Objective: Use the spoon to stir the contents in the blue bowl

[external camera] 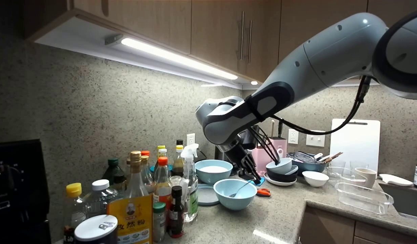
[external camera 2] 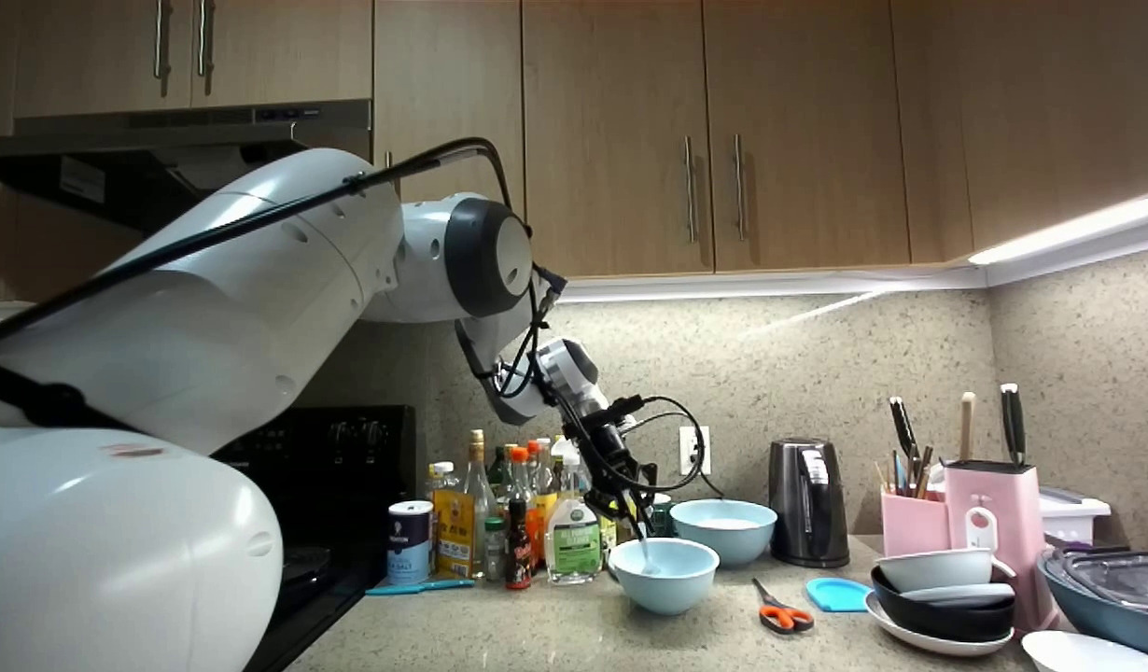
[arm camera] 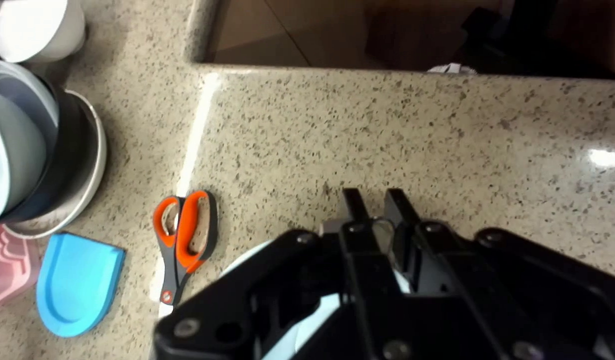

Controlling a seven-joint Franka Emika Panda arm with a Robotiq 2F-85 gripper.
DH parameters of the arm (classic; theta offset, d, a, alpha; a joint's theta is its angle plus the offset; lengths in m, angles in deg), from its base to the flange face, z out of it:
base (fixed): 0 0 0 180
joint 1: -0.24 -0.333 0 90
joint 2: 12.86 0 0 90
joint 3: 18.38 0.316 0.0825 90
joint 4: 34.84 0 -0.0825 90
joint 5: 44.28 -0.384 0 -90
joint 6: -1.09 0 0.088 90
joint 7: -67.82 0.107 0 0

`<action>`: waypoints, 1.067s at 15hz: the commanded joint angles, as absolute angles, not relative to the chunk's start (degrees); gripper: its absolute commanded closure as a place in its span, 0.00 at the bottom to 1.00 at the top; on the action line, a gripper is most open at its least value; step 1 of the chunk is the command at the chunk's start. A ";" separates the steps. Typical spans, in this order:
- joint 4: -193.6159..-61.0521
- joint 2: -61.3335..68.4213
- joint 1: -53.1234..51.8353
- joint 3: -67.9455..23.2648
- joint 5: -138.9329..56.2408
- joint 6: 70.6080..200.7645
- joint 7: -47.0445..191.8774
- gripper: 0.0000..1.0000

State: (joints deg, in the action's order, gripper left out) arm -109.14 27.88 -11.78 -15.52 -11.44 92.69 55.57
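A speckled stone countertop [external camera: 225, 225] has an inside corner in its front edge. The Panda arm [external camera: 317, 64] slopes over it. Between front and back edges sits the light-blue bowl [external camera: 234, 204]; the Robotiq gripper [arm camera: 375, 200] slants near its rim, drawn narrow. Orange-handled scissors [arm camera: 185, 252] lie nearer the corner. The spoon [external camera: 242, 187], gripped between the fingers [arm camera: 356, 206], reaches into the bowl.

Blue bowl [external camera: 234, 203] with spoon [external camera: 233, 195] in it, head down.
Bowl: light turquoise, round, smooth-sided, upright, lower middle of frame in both exterior views. Spoon: slim, metallic-looking, tilted; in an exterior view the head sits inside and the handle slants up-right over the rim. Head-to-bowl contact: can't tell. What it holds: can't make out.
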 commanded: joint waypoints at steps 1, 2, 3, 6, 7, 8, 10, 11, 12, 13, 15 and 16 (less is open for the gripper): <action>-114.14 23.33 -9.69 -16.18 -15.56 89.24 56.95 0.96; -114.74 22.77 -9.26 -16.56 -15.98 88.46 57.37 0.96; -115.21 22.32 -8.73 -16.85 -16.50 88.03 57.57 0.96; -115.74 22.00 -7.25 -17.44 -16.82 89.51 57.61 0.96; -115.25 22.40 -6.94 -17.54 -16.47 89.92 57.17 0.96; -114.63 22.92 -6.90 -17.72 -15.88 90.20 56.94 0.96; -113.16 24.04 -7.20 -17.76 -14.84 90.92 55.65 0.96; -112.71 24.37 -7.54 -17.75 -14.19 91.21 54.95 0.96; -112.08 24.81 -8.06 -17.70 -13.16 91.62 54.07 0.96; -111.42 25.25 -8.53 -17.67 -12.27 91.89 53.40 0.96; -110.00 26.20 -9.61 -17.54 -9.85 92.84 51.21 0.96; -109.26 26.70 -10.14 -17.43 -8.22 93.31 49.83 0.96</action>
